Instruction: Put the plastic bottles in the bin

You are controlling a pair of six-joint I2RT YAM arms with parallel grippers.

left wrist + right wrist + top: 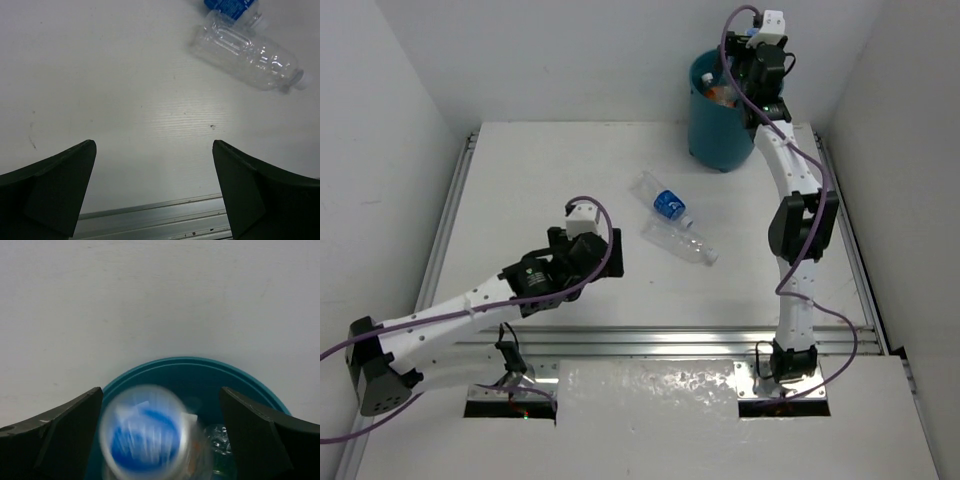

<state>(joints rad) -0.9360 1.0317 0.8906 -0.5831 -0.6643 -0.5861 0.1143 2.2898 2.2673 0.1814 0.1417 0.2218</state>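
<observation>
While my right gripper (161,392) hangs released over the bin (200,375), I see a blurred blue-label bottle (145,437) between its jaws; my left gripper (154,145) stands wide, a clear bottle (245,55) lying ahead-right on the table (125,75).

My left gripper (154,150) has matt black fingers, and so does my right gripper (161,395). The bench (550,180) under me is plain white with a faint streaky grain, edged by a silver-grey rail (165,217). The bin (720,140) is teal-blue inside and out. The labelled bottle (667,203) is clear with a bright blue band. The plain bottle (682,243) beside it is clear throughout. The blurred bottle (145,437) above the bin smears blue and white. Purple cables (608,222) trail over my white arms (440,315), whose joints are black.
</observation>
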